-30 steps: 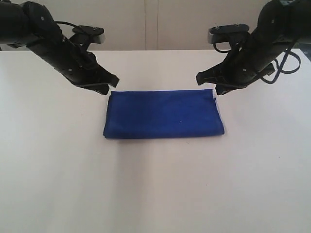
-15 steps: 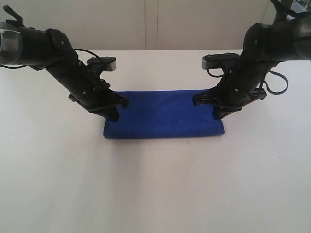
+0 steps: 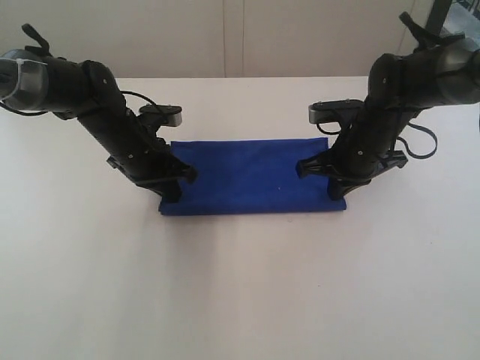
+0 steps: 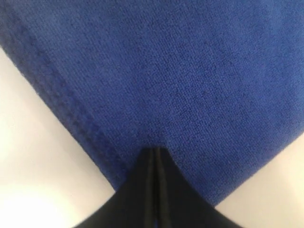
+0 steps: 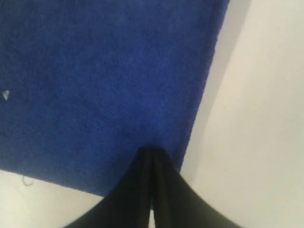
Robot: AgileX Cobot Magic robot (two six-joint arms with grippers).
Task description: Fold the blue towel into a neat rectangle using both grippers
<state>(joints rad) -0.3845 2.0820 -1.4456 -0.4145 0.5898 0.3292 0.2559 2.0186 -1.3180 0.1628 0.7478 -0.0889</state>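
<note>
– So, where does the towel point(image 3: 251, 176) lie from you?

– It lies flat on the counter point(image 3: 240, 300), about midway between the left and right edges and nearer to the far edge than to the near one. It is already a long band, and its long axis runs along the far edge. My left gripper point(image 4: 155, 152) is over its end toward the left edge, my right gripper point(image 5: 150, 151) over its end toward the right edge, both at the long side that faces the near edge.

– And the jaws?

– On both sides the fingers point(image 4: 138, 190) are together, and the tips hover just above the cloth. I see no cloth between them, so I judge I hold nothing yet.

– Which arm is nearer?

– Neither; each is over its own end. The next fold, I think, must bring one short end over the other, so along the long axis. For this the fingers must first open and take the corner by the stitched hem point(image 4: 57, 99).

– Is there room?

– Yes. Bare counter is on every side of the towel, most toward the near edge. The cloth looks soft, so a lifted corner may slip or drag.
</note>
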